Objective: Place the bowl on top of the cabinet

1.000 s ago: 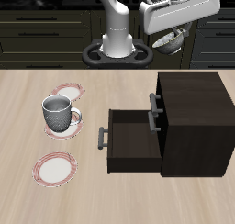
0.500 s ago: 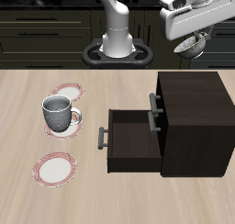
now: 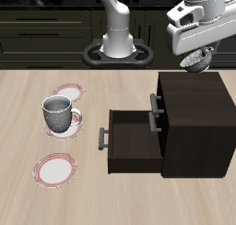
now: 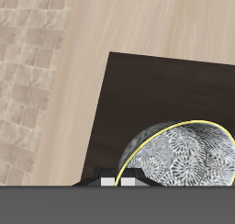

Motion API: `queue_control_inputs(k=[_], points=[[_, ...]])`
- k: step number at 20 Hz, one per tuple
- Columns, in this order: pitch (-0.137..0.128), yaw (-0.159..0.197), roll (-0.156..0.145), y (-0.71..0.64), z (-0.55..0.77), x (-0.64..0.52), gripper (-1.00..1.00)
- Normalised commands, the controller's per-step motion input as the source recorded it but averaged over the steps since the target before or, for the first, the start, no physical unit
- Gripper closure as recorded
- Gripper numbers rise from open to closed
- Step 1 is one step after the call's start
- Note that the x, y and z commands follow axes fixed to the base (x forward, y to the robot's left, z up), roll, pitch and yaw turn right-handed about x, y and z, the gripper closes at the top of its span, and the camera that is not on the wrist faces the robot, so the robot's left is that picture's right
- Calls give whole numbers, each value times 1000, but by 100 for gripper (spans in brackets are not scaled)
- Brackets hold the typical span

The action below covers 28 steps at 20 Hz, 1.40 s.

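Observation:
The bowl (image 3: 196,60) is small, round and white-grey with a dark speckled pattern. My gripper (image 3: 196,52) is shut on its rim and holds it tilted in the air just above the back of the dark cabinet's top (image 3: 195,83). In the wrist view the bowl (image 4: 179,156) fills the near field, its speckled inside facing the camera, with the cabinet top (image 4: 156,90) right beneath it. The fingertips are partly hidden behind the bowl.
The cabinet's bottom drawer (image 3: 134,136) stands pulled open toward the table's middle. A grey handled mug (image 3: 60,114) sits on a red-rimmed plate (image 3: 66,90). Another red-rimmed plate (image 3: 55,170) lies nearer the table's front edge.
My gripper has carried the bowl sideways from over the table's back to above the cabinet, and lowered it a little toward the cabinet top.

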Motion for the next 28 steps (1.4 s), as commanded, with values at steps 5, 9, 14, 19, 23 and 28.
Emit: queue_control_inputs(k=[5, 9, 14, 19, 23, 28], points=[[18, 15, -21, -47, -226, 118, 100], [6, 12, -30, -54, -173, 60, 100], [21, 22, -32, -47, -209, 139, 100], [79, 1, -41, -113, -345, 98, 100], [32, 0, -15, -24, -119, -21, -100], [-21, 9, 48, 39, 128, -149, -100]])
